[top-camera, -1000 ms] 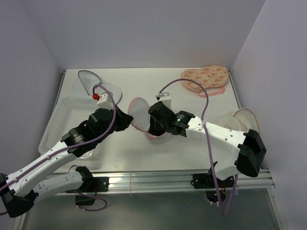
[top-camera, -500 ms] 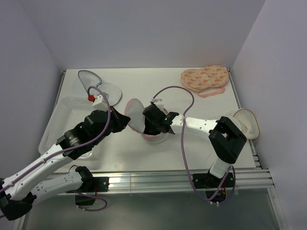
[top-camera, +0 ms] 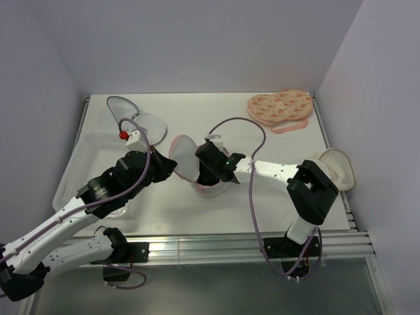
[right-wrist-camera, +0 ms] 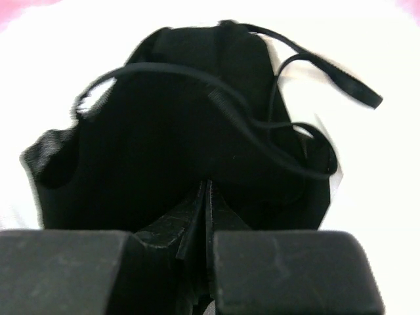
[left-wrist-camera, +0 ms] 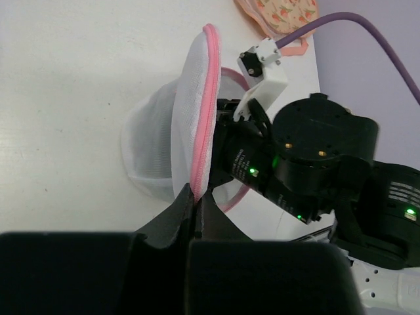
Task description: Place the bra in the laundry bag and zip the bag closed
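The laundry bag (top-camera: 186,157), white mesh with pink trim, lies open at the table's middle with its upper flap raised. My left gripper (top-camera: 172,167) is shut on the pink trim (left-wrist-camera: 205,111) at the flap's edge, holding the flap (left-wrist-camera: 187,125) upright. My right gripper (top-camera: 207,176) reaches down into the bag's lower half (top-camera: 211,188). In the right wrist view the black bra (right-wrist-camera: 177,138) fills the frame, lying on white mesh with thin straps (right-wrist-camera: 328,72) looping off it. The right gripper (right-wrist-camera: 207,187) is shut with its tips pinched into the bra's fabric.
An orange patterned pouch (top-camera: 281,108) lies at the back right. A white mesh pouch with grey trim (top-camera: 131,117) lies at the back left. A white basket (top-camera: 77,172) stands along the left edge. Another round pouch (top-camera: 336,168) sits at the right edge.
The right arm folded at the elbow and its gripper pushed further left into the bag. The left gripper with the flap shifted slightly left.
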Motion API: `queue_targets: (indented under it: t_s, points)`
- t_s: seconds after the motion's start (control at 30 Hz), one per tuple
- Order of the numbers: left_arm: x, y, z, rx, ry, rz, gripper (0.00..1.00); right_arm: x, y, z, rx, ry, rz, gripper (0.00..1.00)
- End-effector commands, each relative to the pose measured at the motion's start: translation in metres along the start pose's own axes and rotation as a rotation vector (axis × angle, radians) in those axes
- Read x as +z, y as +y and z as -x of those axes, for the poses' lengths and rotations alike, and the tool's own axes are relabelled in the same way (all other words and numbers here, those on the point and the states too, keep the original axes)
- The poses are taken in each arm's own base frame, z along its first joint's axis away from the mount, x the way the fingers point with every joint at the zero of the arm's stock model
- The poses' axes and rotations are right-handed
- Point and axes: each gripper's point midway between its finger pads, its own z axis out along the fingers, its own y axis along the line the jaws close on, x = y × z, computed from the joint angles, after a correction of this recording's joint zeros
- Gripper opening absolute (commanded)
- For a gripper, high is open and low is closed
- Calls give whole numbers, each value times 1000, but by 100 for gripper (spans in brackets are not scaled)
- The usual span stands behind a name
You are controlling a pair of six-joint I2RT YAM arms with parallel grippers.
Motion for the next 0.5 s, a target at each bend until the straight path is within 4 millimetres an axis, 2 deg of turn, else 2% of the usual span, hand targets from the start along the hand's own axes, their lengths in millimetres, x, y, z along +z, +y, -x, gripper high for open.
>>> queue_targets:
  t_s: [0.0,0.13,0.27,0.4,0.47]
  points:
    - [-6,-26,21,-41,-54,-60,4,-32,4,24,0,-65,30,11]
    - [-4,-28,21,-41,-59,-50,7,-70,9,44,12,-123,81,17]
    - [-5,-30,24,-38,-63,-31,7,-97,7,59,23,-176,98,27]
    - [-4,-33,23,-37,-59,-29,9,-121,7,65,30,-219,135,33]
    - [-2,-36,20,-33,-52,-31,10,-141,15,68,29,-263,181,36]
